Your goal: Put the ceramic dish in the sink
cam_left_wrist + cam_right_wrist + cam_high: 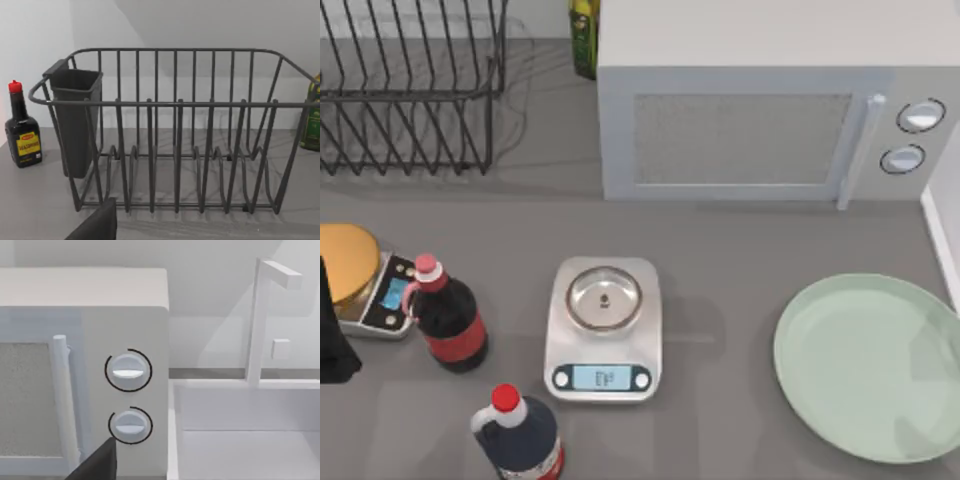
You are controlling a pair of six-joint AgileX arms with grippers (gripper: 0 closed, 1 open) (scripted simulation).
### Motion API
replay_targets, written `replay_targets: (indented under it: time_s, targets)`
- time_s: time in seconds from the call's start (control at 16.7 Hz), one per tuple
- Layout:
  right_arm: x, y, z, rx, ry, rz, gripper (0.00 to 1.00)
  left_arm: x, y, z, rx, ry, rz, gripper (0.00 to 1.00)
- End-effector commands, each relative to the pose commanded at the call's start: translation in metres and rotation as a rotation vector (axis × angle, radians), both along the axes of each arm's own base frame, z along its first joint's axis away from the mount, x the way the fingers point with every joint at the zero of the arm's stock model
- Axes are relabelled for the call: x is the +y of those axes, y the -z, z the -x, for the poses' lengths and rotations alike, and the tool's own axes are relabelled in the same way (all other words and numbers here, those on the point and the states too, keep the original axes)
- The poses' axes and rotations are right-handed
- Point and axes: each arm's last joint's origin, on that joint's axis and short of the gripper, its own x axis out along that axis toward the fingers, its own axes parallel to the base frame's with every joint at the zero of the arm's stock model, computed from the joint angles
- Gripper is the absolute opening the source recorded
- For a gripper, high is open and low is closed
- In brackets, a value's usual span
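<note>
Here, at the far left of the grey matte surface [740,250], a dark wire dish rack [410,90] of thin bent rods stands at the back; the left wrist view shows a boxy dark cutlery cup [75,120] hung on one end of it and a small dark sauce bottle [22,132] with a red cap beside it. A black part of the left arm [335,340] sits at the left edge; whether its end effector is open or closed I cannot tell. Just beside it lies a gold round disc [348,262] on a small scale, then two dark, glossy, red-capped bottles [448,318], one nearer the front [520,435]. In the middle stands a silvery kitchen scale [604,330], rounded-square, with a small steel platter and a lit display. Behind it is the white boxy microwave [770,110], with a mesh-textured door, a bar handle and two round knobs. At the right front lies the ceramic dish [870,365], round, shallow, glossy pale mint-green with a low rim, flat on the surface, nothing holding it. Its right side is near the straight white rim of the sink [940,240]; the right wrist view shows the smooth white basin [245,440] and an angular white tap [262,320]. The right end effector's state I also cannot tell.
</note>
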Motion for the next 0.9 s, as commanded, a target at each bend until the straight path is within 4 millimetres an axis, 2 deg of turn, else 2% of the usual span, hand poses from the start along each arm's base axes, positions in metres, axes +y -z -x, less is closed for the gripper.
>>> replay_targets:
  time_s: [0.36,0.48,0.72,0.9]
  targets:
    - [0.0,0.0,0.0,0.0,0.0,0.0,1.0,0.0,0.0,0.0,0.0,0.0,0.0,1.0]
    - [0.002,-0.006,0.0,0.026,-0.015,-0.015,1.0,0.0,0.0,0.0,0.0,0.0,0.0,1.0]
    - [0.011,-0.034,-0.006,0.188,-0.084,-0.086,1.0,0.0,0.0,0.0,0.0,0.0,0.0,1.0]
    - [0.024,-0.061,-0.023,0.407,-0.142,-0.145,1.0,0.0,0.0,0.0,0.0,0.0,0.0,1.0]
